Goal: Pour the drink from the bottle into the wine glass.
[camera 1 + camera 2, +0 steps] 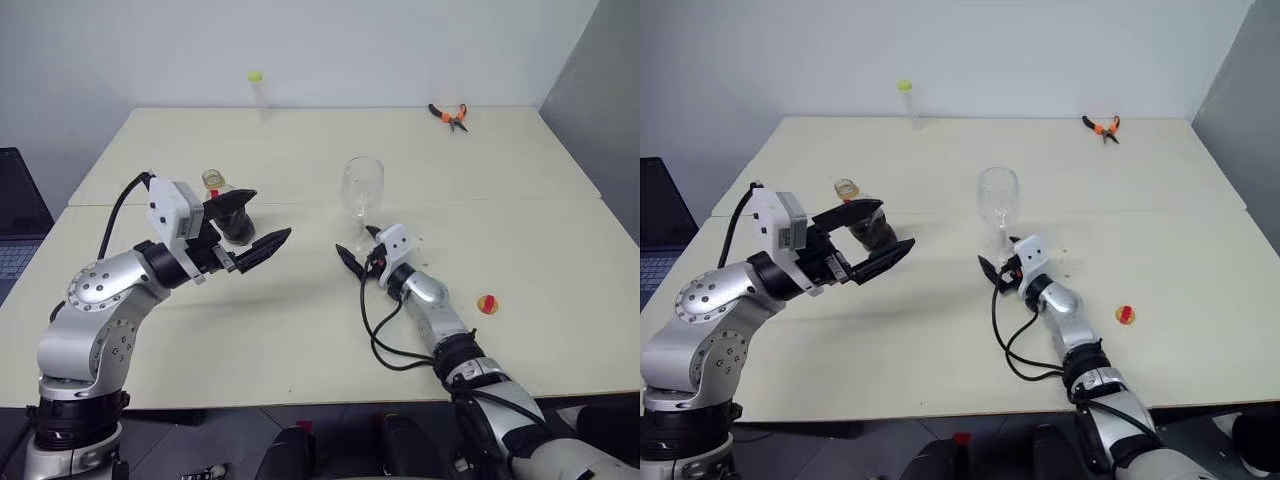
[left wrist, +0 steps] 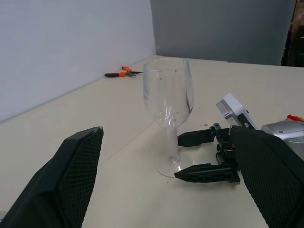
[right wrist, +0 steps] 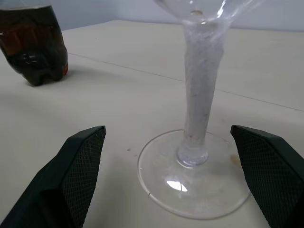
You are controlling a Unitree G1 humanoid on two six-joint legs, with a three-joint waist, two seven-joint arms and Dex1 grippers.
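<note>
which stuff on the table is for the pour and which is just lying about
For the job:
- bottle, cap off, holding the dark drink
- wine glass, empty
- left pincer and right pincer, both open

Lying about:
- orange pliers
- slim tube
- small red and yellow thing

1. A pale cream desk point(image 1: 300, 340) is filling most of the scene, with a seam running across its middle.
2. Orange-handled pliers point(image 1: 449, 116) are lying near the desk's far right edge.
3. A slim clear tube with a yellow-green cap point(image 1: 258, 94) is standing upright at the far edge.
4. A small red and yellow cap point(image 1: 487, 304) is resting on the desk's near right part.
5. A dark laptop point(image 1: 18, 225) is sitting off the desk's left side.
</note>
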